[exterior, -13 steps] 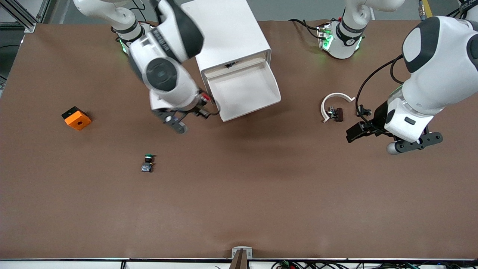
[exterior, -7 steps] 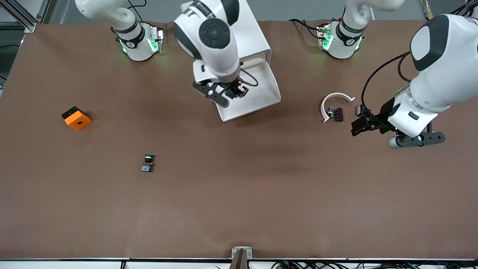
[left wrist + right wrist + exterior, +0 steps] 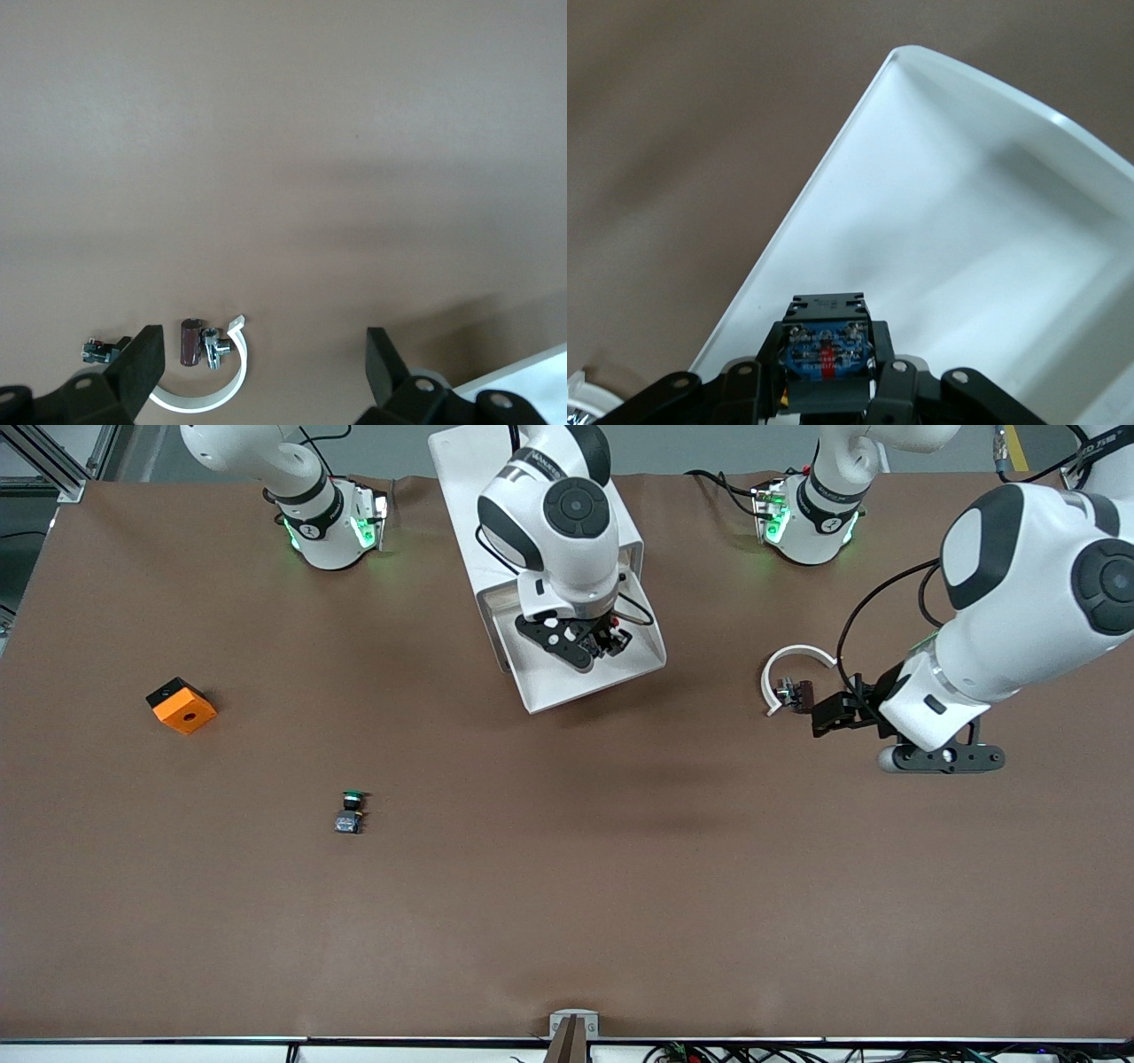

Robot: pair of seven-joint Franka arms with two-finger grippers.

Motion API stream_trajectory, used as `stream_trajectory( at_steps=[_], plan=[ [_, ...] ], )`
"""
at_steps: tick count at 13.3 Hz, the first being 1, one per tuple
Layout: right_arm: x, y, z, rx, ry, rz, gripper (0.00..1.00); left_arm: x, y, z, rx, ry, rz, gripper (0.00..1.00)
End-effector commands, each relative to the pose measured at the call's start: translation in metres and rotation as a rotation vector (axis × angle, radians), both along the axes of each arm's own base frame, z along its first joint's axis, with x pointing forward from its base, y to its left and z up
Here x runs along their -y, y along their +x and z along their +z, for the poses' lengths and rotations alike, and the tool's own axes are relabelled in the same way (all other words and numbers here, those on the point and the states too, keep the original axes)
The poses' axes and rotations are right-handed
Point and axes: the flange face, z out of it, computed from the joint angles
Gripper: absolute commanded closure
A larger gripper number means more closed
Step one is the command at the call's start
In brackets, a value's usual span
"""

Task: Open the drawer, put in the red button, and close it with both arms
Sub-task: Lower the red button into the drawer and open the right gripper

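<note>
While the red button [image 3: 824, 354] sits pinched in the right gripper [image 3: 599, 640] over the pulled-out drawer [image 3: 642, 664], it is not dropped in yet, and the left gripper [image 3: 261, 372] waits spread wide near a white ring [image 3: 788, 666], closing still to do.

The right gripper [image 3: 601, 640] holds the red button [image 3: 826, 350] over the open drawer [image 3: 540, 686]; the left gripper [image 3: 846, 710] waits near the clip [image 3: 784, 674].
</note>
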Motion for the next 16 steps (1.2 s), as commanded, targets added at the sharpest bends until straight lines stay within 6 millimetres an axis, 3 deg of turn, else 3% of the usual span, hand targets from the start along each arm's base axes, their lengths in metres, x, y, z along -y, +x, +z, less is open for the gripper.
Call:
stream_trajectory(
  at_steps=[1, 3, 8, 11, 12, 13, 16],
  plan=[
    [0.006, 0.008, -0.006, 0.029, -0.033, -0.038, 1.0, 0.016, -0.011, -0.002, -0.002, 0.014, -0.046, 0.0],
    [0.013, 0.01, -0.016, 0.035, -0.062, -0.032, 1.0, 0.02, -0.012, -0.005, -0.007, 0.016, -0.048, 0.0],
    [0.011, 0.007, -0.028, 0.033, -0.068, -0.027, 1.0, 0.049, -0.02, -0.009, -0.014, 0.017, -0.071, 0.0],
    [0.009, 0.008, -0.039, 0.04, -0.076, -0.023, 1.0, 0.055, -0.023, -0.01, -0.023, 0.018, -0.067, 0.0],
    [0.009, 0.011, -0.039, 0.047, -0.072, -0.025, 0.82, 0.055, -0.023, -0.01, -0.023, 0.018, -0.067, 0.0],
    [0.008, 0.009, -0.04, 0.046, -0.073, -0.022, 0.01, 0.055, -0.023, -0.01, -0.021, 0.018, -0.066, 0.0],
    [0.009, 0.014, -0.033, 0.054, -0.067, -0.005, 0.0, 0.064, -0.026, -0.01, -0.024, 0.016, -0.07, 0.0]
  ],
)
